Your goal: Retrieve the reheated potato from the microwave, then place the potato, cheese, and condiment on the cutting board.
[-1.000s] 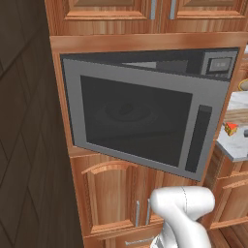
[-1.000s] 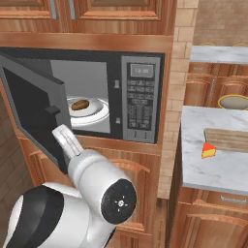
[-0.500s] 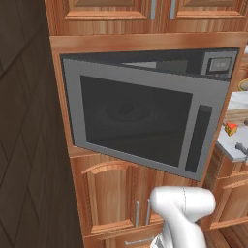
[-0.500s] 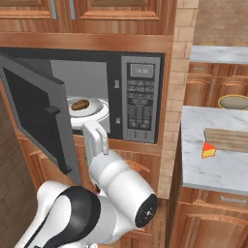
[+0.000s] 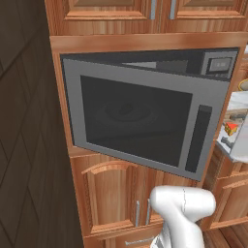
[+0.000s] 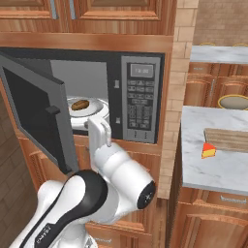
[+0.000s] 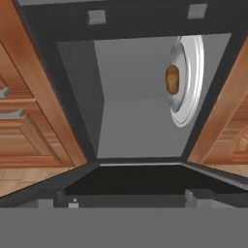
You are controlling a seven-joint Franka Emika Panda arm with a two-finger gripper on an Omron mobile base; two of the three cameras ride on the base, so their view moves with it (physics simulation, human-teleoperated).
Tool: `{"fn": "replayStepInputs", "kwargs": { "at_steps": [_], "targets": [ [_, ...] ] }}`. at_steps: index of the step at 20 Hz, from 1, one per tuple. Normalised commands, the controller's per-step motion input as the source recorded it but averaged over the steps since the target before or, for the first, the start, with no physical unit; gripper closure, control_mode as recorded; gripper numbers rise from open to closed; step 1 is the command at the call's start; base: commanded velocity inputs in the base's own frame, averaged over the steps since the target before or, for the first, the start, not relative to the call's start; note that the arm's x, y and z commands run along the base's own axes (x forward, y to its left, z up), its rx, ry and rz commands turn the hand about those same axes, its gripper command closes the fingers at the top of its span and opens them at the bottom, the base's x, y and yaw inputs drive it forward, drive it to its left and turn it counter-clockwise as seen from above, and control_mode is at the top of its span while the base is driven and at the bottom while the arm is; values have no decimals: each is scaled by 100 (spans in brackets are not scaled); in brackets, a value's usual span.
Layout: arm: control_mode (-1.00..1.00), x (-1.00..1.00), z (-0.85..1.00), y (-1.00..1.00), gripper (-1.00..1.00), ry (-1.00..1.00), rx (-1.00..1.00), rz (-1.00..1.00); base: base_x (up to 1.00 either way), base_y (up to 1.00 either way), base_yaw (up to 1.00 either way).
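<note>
The microwave (image 6: 140,104) stands with its dark glass door (image 5: 138,121) swung open to the left. Inside, the brown potato (image 6: 80,104) lies on a white plate (image 6: 94,109). My gripper (image 6: 98,128) is just in front of the cavity's lower edge, pointing in. In the hand view, rolled sideways, the gripper (image 7: 131,197) is open and empty, with the potato (image 7: 172,79) well ahead in the cavity. The orange-yellow cheese (image 6: 209,150) sits on the counter beside the light-wood cutting board (image 6: 227,139). The condiment is out of view.
The open door juts out on the left of the arm's path. Wooden cabinets (image 6: 121,14) frame the microwave above and below. A marble counter (image 6: 213,169) lies to the right, with a round yellow-rimmed dish (image 6: 233,101) at its back.
The arm has swung to the right and the hand has come up in front of the microwave opening. The jaws stay wide apart.
</note>
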Motion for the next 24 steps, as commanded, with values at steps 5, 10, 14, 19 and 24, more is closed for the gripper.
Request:
{"fn": "replayStepInputs", "kwargs": {
  "at_steps": [5,10,14,19,24],
  "targets": [
    [-100,13,-12,17,-100,1,0,22,0,0,0],
    [-100,25,-7,35,-100,4,0,4,0,0,0],
    [-100,25,-1,32,-100,0,0,0,0,0,0],
    [-100,5,-2,31,-100,0,2,1,0,0,0],
    [-100,-30,0,20,-100,0,1,12,0,0,0]
  ]
}}
